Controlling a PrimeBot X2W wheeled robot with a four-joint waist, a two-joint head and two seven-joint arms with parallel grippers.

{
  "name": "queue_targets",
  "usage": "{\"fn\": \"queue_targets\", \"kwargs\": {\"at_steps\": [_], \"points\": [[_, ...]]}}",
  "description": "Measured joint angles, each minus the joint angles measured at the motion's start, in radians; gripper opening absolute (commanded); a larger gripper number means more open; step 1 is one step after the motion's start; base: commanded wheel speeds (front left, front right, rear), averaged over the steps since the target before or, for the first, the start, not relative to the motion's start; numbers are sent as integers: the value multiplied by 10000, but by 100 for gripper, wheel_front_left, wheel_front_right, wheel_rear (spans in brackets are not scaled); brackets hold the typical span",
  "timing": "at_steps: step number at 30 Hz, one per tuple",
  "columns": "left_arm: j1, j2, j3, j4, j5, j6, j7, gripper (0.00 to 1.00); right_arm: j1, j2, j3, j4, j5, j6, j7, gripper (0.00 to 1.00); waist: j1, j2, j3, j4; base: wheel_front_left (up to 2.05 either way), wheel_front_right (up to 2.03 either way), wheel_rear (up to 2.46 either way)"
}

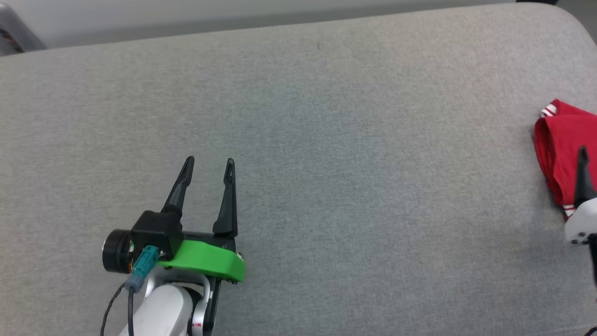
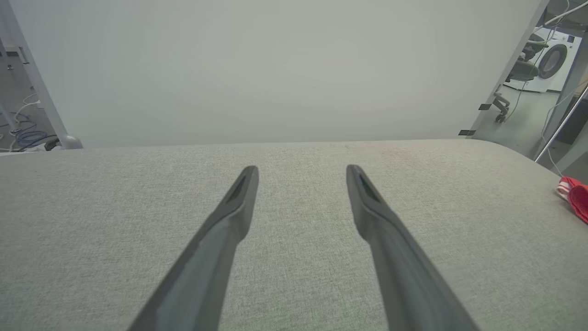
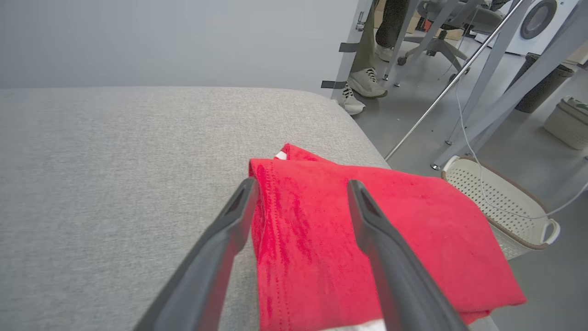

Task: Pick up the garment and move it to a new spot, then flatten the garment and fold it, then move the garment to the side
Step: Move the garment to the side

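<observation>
The garment (image 3: pixel 413 220) lies folded at the tabletop's (image 1: pixel 298 116) right edge, near the far right corner, with a red-striped white band peeking out at its far side. The right tool (image 3: pixel 302 183) hovers over it with fingers spread, one at the garment's left fold and the other above its middle, pinching nothing. The left tool (image 1: pixel 209 161) is spread too, near the front edge, well apart from the garment. A basket (image 3: pixel 500 202) stands on the floor beyond the right edge.

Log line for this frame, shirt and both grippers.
shirt: folded, at right edge of table | left gripper: open, empty, over table | right gripper: open, over shirt
</observation>
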State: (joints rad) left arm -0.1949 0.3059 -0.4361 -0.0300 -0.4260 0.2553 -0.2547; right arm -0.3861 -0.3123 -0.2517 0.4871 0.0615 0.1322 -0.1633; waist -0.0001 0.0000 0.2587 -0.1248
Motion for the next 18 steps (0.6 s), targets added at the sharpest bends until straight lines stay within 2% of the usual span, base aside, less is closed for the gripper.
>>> {"fn": "queue_targets", "kwargs": {"at_steps": [6,18], "points": [[413,-161,362,332,-159,40,-10,100,957,800,639,-1279,378,0,-31,100,0,0,-563,510,0,0,0],[1227,-209,1179,748,-199,-58,-12,100,2490,2134,1461,-3768,359,0,397,100,0,-1,-1633,1243,0,0,0]]}}
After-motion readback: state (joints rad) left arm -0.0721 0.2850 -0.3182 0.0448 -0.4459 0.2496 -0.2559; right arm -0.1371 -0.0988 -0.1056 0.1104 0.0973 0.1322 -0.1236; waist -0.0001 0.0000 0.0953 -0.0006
